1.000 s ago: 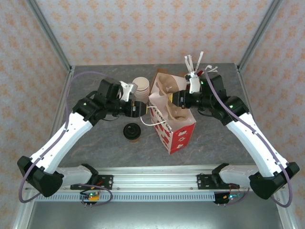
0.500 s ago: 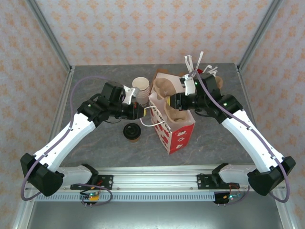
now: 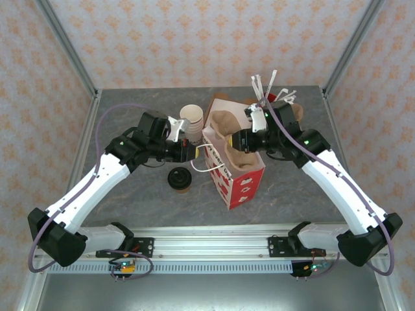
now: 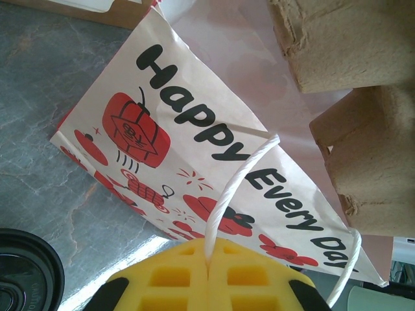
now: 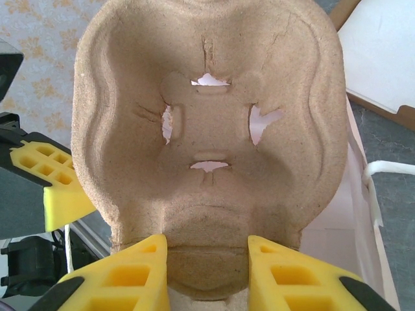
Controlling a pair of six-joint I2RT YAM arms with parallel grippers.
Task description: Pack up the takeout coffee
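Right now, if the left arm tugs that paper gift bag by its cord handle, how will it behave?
Probably floppy: the gift bag is thin paper with leaning sides. Likely light: pulling the cord handle, pinched in the left jaws, may drag or tip it. The pulp cup carrier in its mouth, held by the right jaws, might steady it.

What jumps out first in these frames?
The red-printed gift bag in the middle of the table, with the left fingers pinched shut on its white cord handle. The right fingers grip a moulded pulp cup carrier at the bag's mouth, while the takeout coffee stands left of the bag.
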